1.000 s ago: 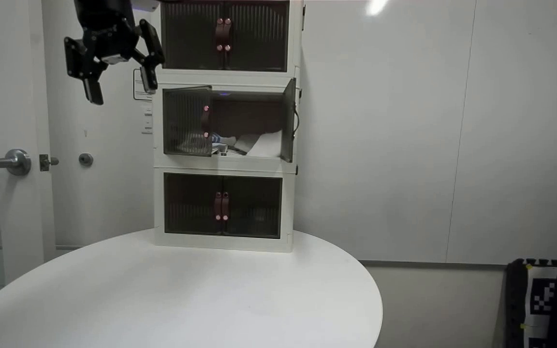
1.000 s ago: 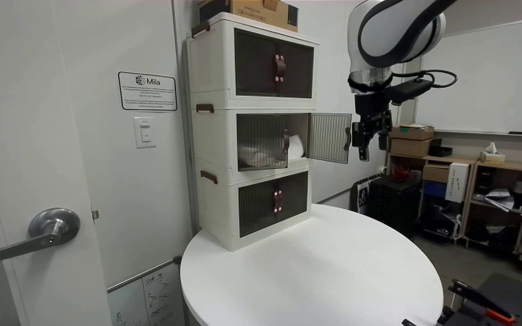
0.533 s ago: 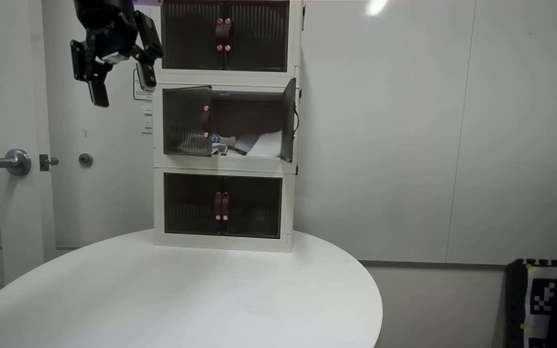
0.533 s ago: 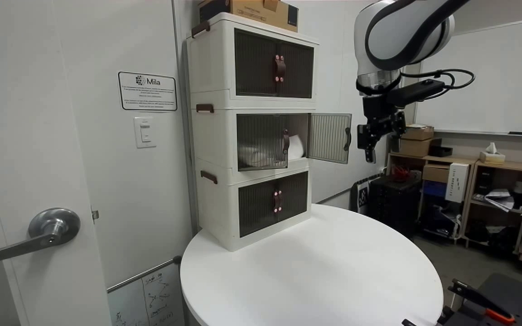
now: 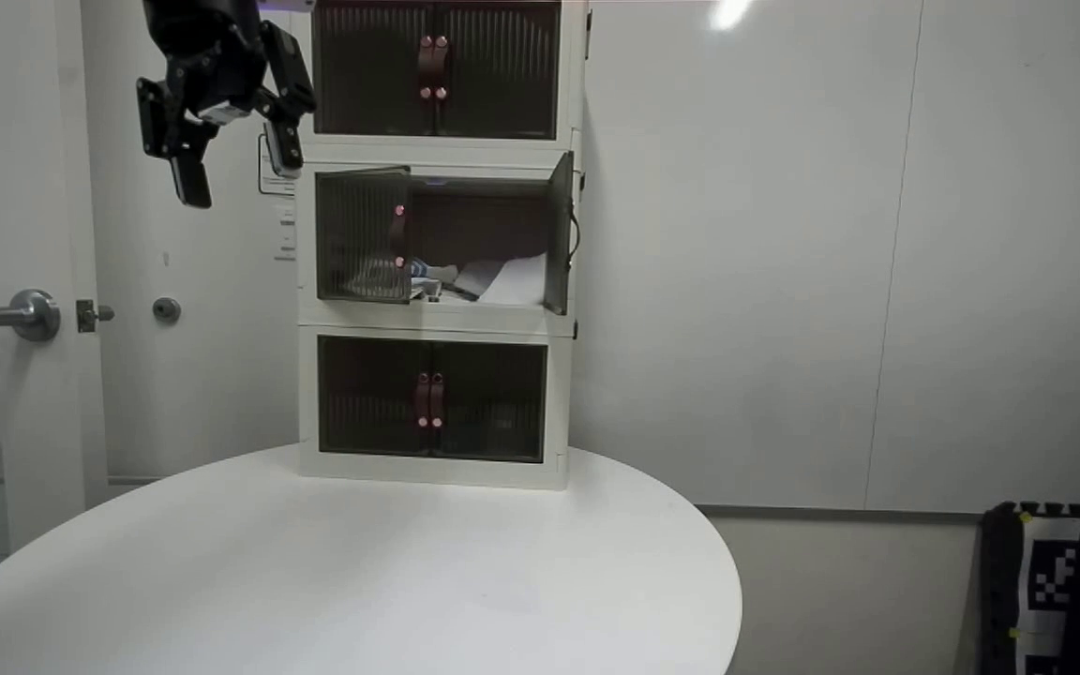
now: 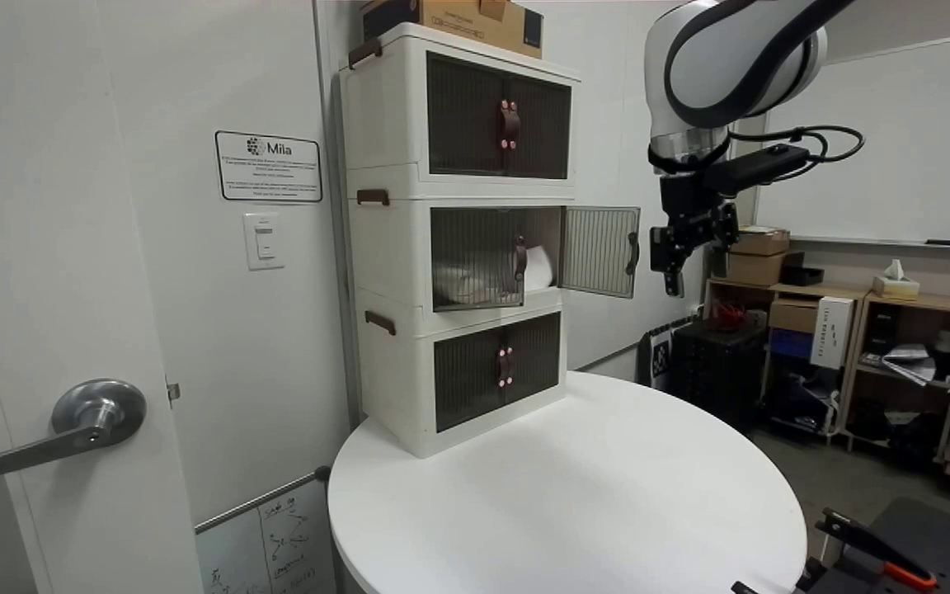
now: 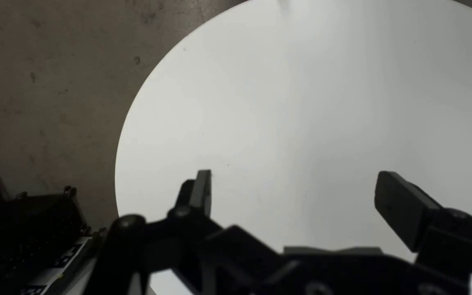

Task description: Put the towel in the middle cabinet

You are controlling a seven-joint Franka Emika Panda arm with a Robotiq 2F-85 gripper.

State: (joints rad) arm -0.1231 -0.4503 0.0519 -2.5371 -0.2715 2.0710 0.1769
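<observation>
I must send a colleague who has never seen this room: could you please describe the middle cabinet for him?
On the round white table stands a stack of three white-framed cabinets. The middle cabinet alone shows a door swung wide open; the upper cabinet and lower cabinet are shut.

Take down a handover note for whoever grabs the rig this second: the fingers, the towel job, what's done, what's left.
Fingers: open, nothing between them, high over the round white table and apart from the cabinets.
Towel: most likely the white thing lying in the middle cabinet; too little detail to be certain.
Cabinet front: one door swung wide, the other door ajar.
Done: the towel looks placed and let go, if that is it.
Left: probably nothing for the task as worded; confirm the towel, and shut the doors only if wanted.
</observation>
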